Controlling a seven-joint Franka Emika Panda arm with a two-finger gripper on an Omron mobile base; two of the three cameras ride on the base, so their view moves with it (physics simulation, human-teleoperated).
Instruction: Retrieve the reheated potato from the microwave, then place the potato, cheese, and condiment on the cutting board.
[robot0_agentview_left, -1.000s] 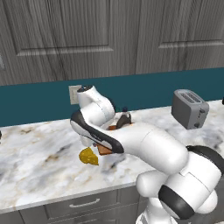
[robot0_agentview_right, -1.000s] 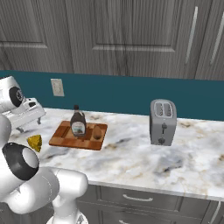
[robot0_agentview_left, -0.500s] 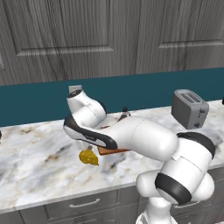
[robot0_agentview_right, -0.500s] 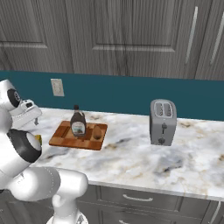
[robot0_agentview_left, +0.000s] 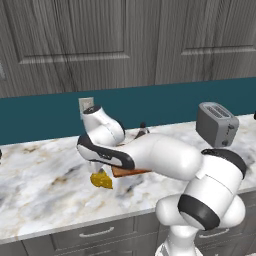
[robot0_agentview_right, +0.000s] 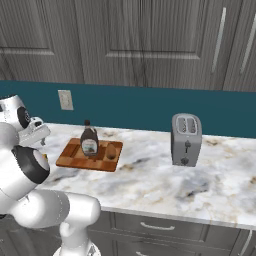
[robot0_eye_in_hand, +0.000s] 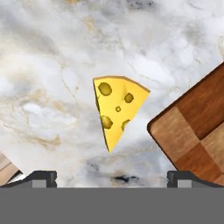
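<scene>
Swinging further left since the earlier frames, the arm now hangs its hand (robot0_eye_in_hand: 112, 177) over the cheese (robot0_eye_in_hand: 116, 109).

Fingers (robot0_eye_in_hand: 40, 177) stand wide apart with nothing between them; the cheese wedge lies on the marble table (robot0_eye_in_hand: 52, 65) between and just ahead of the tips, untouched. Cutting board (robot0_agentview_right: 87, 156) sits just beside the cheese, apart from it, carrying the condiment bottle (robot0_agentview_right: 89, 141) upright and the potato (robot0_agentview_right: 110, 150) next to it. A toaster (robot0_agentview_right: 186, 138) stands well apart from the board.
</scene>
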